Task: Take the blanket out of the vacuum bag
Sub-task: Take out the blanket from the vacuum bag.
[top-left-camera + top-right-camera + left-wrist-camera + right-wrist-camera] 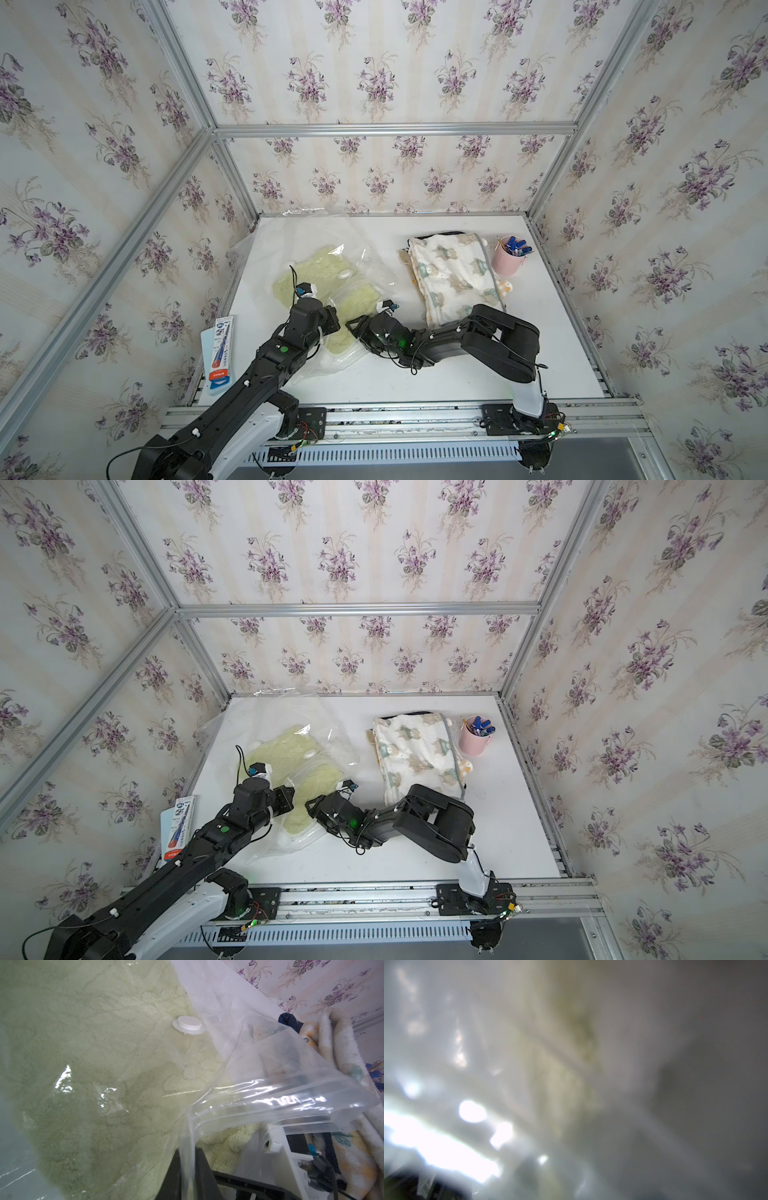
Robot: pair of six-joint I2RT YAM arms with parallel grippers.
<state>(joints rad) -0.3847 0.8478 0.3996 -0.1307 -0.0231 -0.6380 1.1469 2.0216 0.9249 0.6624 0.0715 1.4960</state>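
Item: vacuum bag [365, 253], clear crinkled plastic, lying flat on the left half of the white table [540, 332], white valve cap [344, 274] facing up. Contents: pale green blanket [316, 266], fully inside the bag, under the cap. Left gripper [188, 1172]: jaws closed almost fully on the bag's ribbed zip edge, with the plastic strip passing between the black fingers [204, 1169] in the left wrist view. Right gripper [353, 328]: at the bag's near right side, just beside the green fleece; its wrist view is a blur of plastic and green, so neither jaw width nor hold can be told. Edges: the bag's far corner reaches the back wall and its left side meets the table's left edge. Neighbours: bear-print blanket [453, 274] just right of the bag, pink cup [508, 259] beyond it, toothbrush pack [218, 353] at the left edge. Open room: bare table along the near edge and the right side.
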